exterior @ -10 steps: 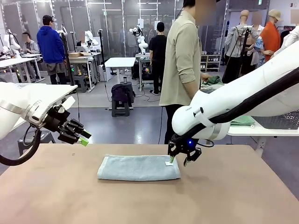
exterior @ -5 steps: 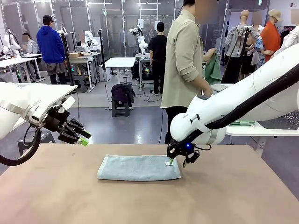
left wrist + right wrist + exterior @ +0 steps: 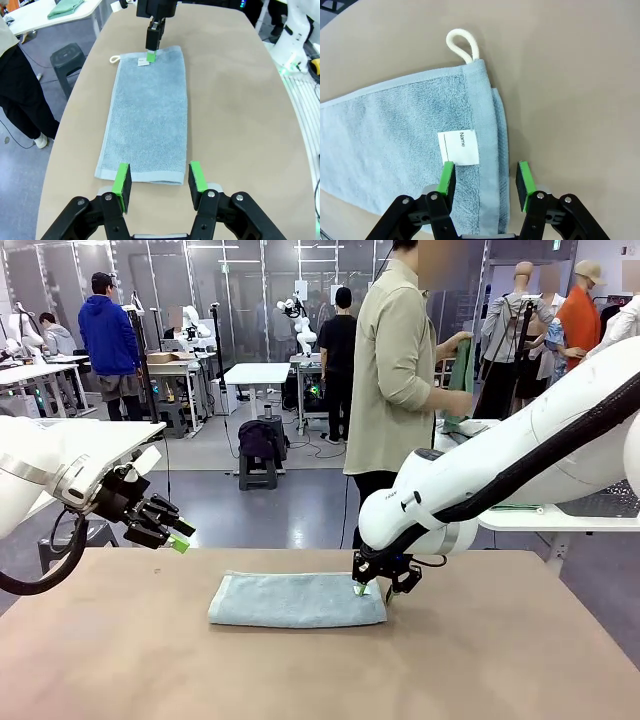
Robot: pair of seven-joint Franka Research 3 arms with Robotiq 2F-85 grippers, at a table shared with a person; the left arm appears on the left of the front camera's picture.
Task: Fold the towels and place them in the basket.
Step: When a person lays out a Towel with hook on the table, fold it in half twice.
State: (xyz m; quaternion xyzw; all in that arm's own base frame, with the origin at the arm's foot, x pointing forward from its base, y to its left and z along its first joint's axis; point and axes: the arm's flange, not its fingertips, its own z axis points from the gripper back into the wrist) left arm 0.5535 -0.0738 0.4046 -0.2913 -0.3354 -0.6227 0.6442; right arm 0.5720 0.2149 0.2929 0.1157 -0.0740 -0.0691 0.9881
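I see one towel (image 3: 297, 600) lying flat on the smooth tan bench (image 3: 480, 660). It is a pale grey-blue terry rectangle, folded into a long narrow band with a flat woven hem. A white cord loop (image 3: 462, 46) sticks out from the corner at the towel's right end. A small white rectangular label (image 3: 459, 147) printed "Name" lies on the pile beside that hem. My right tool (image 3: 375, 587) sits low over that same end with its jaws apart, one green pad by the label and the other just off the towel's edge, gripping nothing. My left tool (image 3: 178, 537) hangs beyond the towel's left end, raised off the bench, its jaws likewise parted and empty.
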